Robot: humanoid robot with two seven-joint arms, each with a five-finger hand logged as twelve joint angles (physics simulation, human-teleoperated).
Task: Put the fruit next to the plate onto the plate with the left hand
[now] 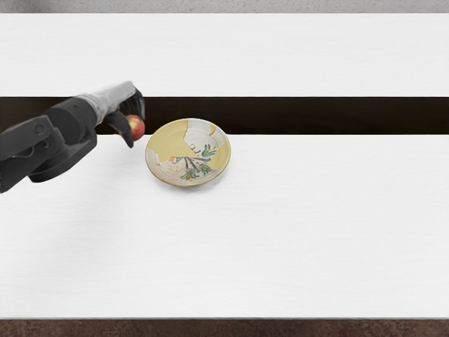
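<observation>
left hand (125, 109): enters at 9 o'clock on a dark grey arm; fingers (130, 137) curled around the fruit.
fruit (137, 127): round, red and yellow, gripped in the hand, just beside the plate's rim at its 10 o'clock, not on it.
plate (188, 152): yellow and white, leafy sprig pattern, flat on the white table (316, 232).

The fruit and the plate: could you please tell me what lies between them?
Nothing: in the head view only a narrow strip of bare white table separates the fruit, in the left hand, from the plate.
</observation>
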